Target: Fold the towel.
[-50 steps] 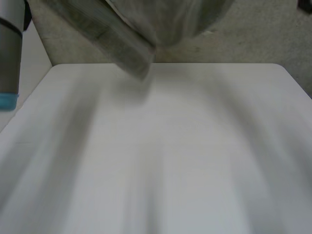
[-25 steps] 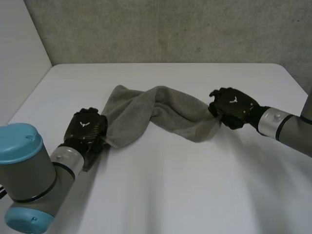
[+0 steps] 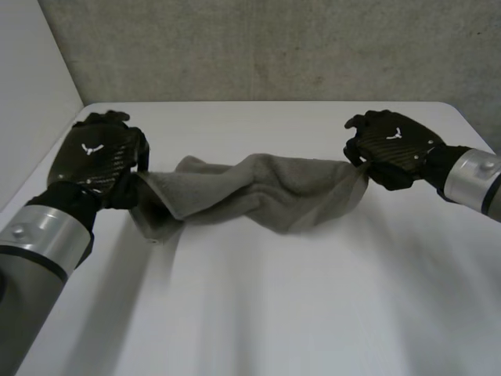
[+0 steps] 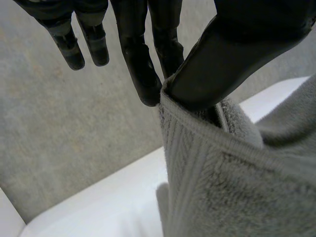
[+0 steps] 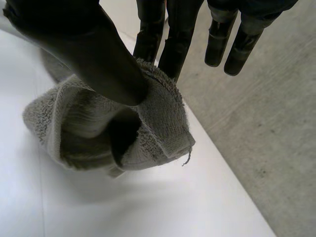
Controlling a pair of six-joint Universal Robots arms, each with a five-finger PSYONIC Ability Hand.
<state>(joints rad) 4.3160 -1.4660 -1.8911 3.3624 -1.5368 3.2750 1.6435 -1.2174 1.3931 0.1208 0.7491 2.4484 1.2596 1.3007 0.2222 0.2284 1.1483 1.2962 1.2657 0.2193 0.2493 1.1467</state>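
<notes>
— Left hand (image 3: pixel 98 157) first: clamped on one end of the towel (image 3: pixel 258 192), hem nipped between thumb and straight fingers (image 4: pixel 143 74), going by the left wrist view.

— And the right hand (image 3: pixel 389 147)?

— Same story at the opposite end: thumb pressed down on a bunched corner, pinning it against the fingers.

— Changed from half a second ago?

— Yes. Lay slumped on the table (image 3: pixel 274 329) then, with the left hand low and close in. Now raised and drawn out between both hands, slung like a hammock over the far half of the table. Moved up and away on the left; lifted only slightly on the right.

— Meaning for the fold?

— Probably still the spreading stage. Not flat yet: twisted along its length, sagging in the middle, one loose corner hanging below the left hand. Hard to tell whether the lowest part touches the table. No fold made so far, by the look of it.

— Material?

— Grey terry, thick and nappy, with a flat woven band and a stitched hem along the edge, and a stray thread dangling at the right-hand corner. Limp, so likely to droop and roll wherever unsupported. Smooth matt white table underneath, rounded at the far corners. Rough speckled concrete wall (image 3: pixel 274 47) behind.
</notes>
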